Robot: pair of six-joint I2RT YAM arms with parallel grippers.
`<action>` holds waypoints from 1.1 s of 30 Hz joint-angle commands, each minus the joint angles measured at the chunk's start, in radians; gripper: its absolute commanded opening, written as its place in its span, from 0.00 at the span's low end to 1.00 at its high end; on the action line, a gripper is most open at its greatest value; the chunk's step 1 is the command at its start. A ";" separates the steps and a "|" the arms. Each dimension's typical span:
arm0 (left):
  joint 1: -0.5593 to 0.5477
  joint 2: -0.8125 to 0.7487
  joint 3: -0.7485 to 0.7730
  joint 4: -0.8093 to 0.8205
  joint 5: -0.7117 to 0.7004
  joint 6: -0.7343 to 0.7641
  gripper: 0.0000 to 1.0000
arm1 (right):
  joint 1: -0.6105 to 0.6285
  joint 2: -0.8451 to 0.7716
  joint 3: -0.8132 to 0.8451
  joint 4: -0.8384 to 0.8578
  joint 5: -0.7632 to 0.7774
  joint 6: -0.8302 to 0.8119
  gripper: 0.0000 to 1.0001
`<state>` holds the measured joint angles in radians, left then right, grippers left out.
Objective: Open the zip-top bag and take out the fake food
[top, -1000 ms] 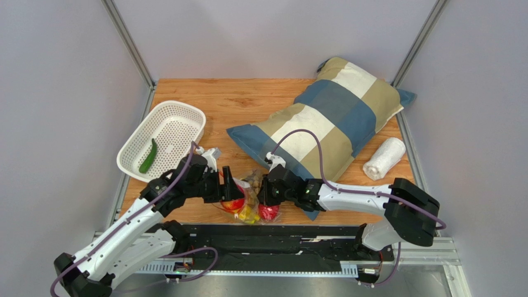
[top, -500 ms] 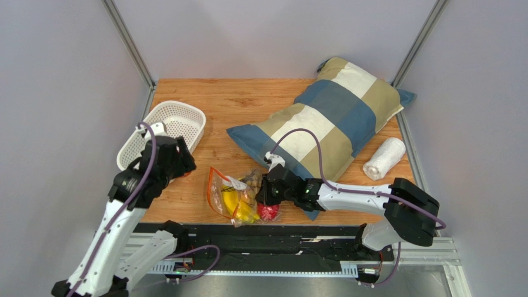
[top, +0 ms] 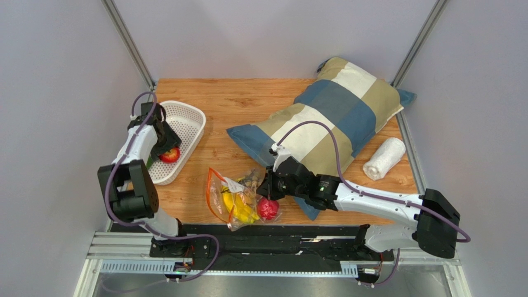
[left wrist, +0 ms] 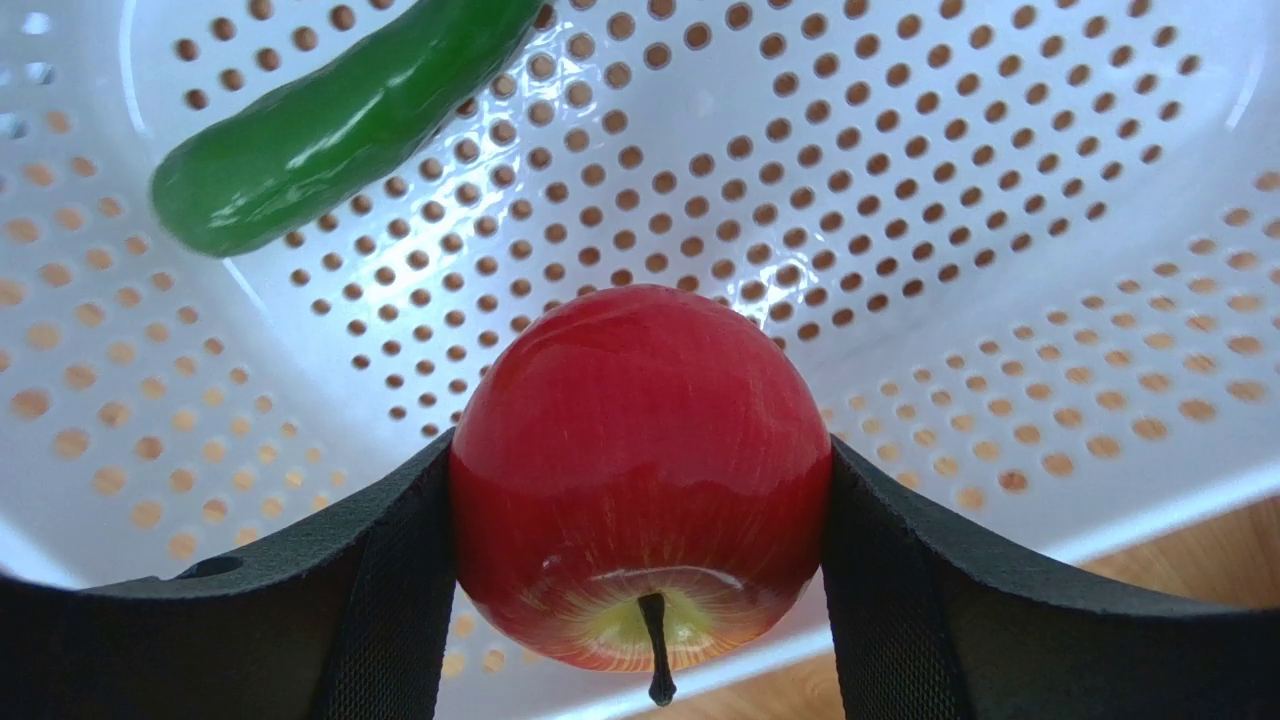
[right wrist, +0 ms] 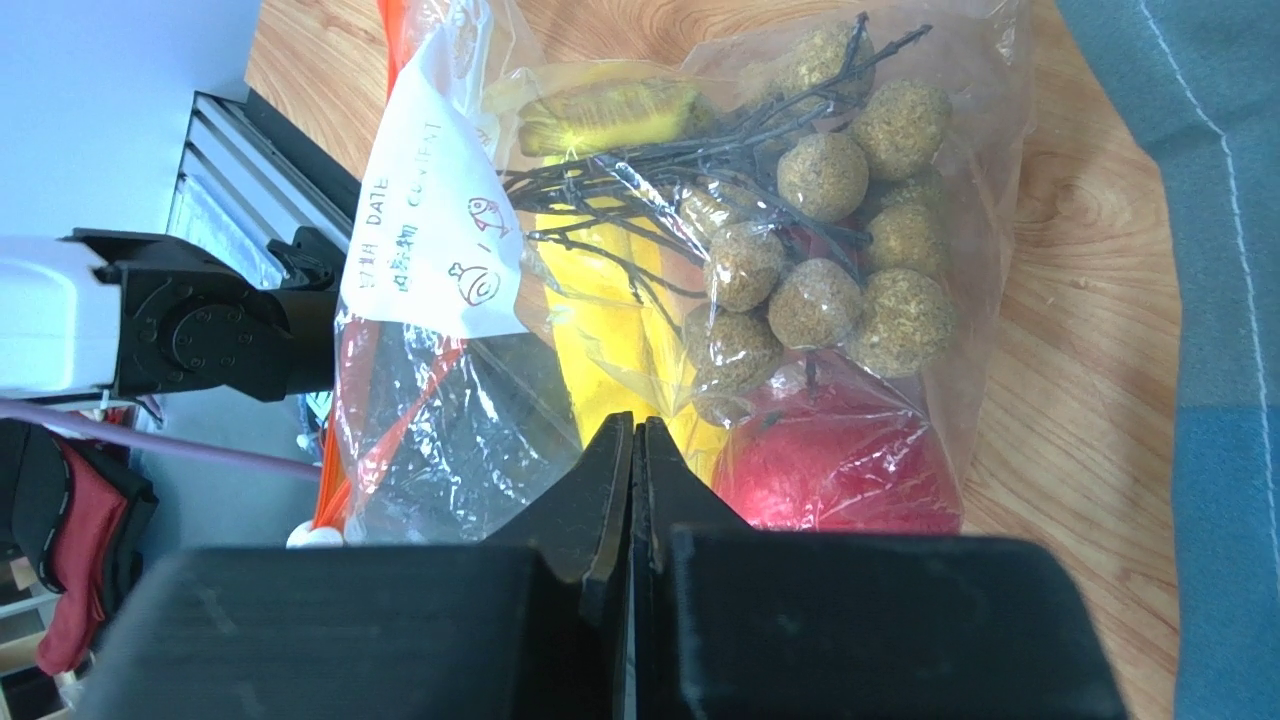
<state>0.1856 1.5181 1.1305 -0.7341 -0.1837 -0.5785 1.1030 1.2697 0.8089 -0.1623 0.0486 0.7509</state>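
Note:
The zip-top bag [top: 238, 199] lies near the table's front edge, its orange-red zipper mouth [top: 212, 192] facing left. In the right wrist view the bag [right wrist: 451, 435] holds a yellow banana [right wrist: 601, 323], a brownish grape bunch [right wrist: 842, 255] and a red fruit [right wrist: 842, 468], with a white label [right wrist: 428, 225] on it. My right gripper [right wrist: 634, 438] is shut, held above the bag, and it also shows in the top view [top: 266, 189]. My left gripper [left wrist: 639, 503] is shut on a red apple [left wrist: 639, 450] just above the white basket [left wrist: 977, 225], beside a green vegetable [left wrist: 331, 128].
The white mesh basket [top: 189, 114] stands at the left edge of the table. A large checked pillow [top: 328, 120] lies at the back right, its corner close to my right arm. A rolled white towel [top: 383, 159] lies at the right edge.
My left arm has swung from the bag's mouth up and left to the basket, carrying the red apple. The bag's mouth now lies open. My right gripper has come up off the bag, still shut.

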 commanded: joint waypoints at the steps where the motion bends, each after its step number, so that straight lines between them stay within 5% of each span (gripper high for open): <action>1: 0.058 0.098 0.090 0.023 0.101 0.023 0.07 | 0.004 -0.039 0.039 -0.025 0.007 -0.030 0.00; 3: 0.072 0.102 0.094 0.012 0.101 0.022 0.46 | 0.008 -0.032 0.052 -0.029 -0.006 -0.042 0.00; 4: 0.072 0.079 0.080 0.013 0.087 0.019 0.95 | 0.009 -0.024 0.059 -0.039 -0.007 -0.047 0.00; 5: 0.072 0.062 0.071 0.016 0.087 0.019 0.99 | 0.012 -0.015 0.082 -0.046 -0.007 -0.056 0.00; 8: 0.072 -0.013 0.051 0.003 0.090 0.016 0.99 | 0.031 0.031 0.134 -0.100 -0.009 -0.108 0.16; 10: 0.069 -0.099 0.010 -0.002 0.118 0.003 0.99 | 0.061 0.065 0.202 -0.162 0.028 -0.151 0.42; 13: 0.037 -0.276 -0.079 0.007 0.174 -0.020 0.99 | 0.109 0.111 0.298 -0.239 0.105 -0.198 0.65; 18: -0.144 -0.606 -0.216 -0.036 0.227 -0.018 0.97 | 0.162 0.210 0.438 -0.327 0.137 -0.229 0.79; 23: -0.393 -0.857 -0.334 -0.116 0.260 -0.112 0.84 | 0.182 0.327 0.510 -0.378 0.169 -0.217 0.80; 27: -0.471 -0.996 -0.348 -0.198 0.311 -0.208 0.77 | 0.182 0.372 0.526 -0.376 0.174 -0.211 0.72; 33: -0.515 -1.065 -0.455 -0.177 0.533 -0.271 0.63 | 0.181 0.373 0.536 -0.378 0.234 -0.203 0.16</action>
<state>-0.2932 0.4694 0.7391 -0.9024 0.1955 -0.7765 1.2823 1.6634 1.2934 -0.5449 0.2157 0.5465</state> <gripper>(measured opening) 0.653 0.285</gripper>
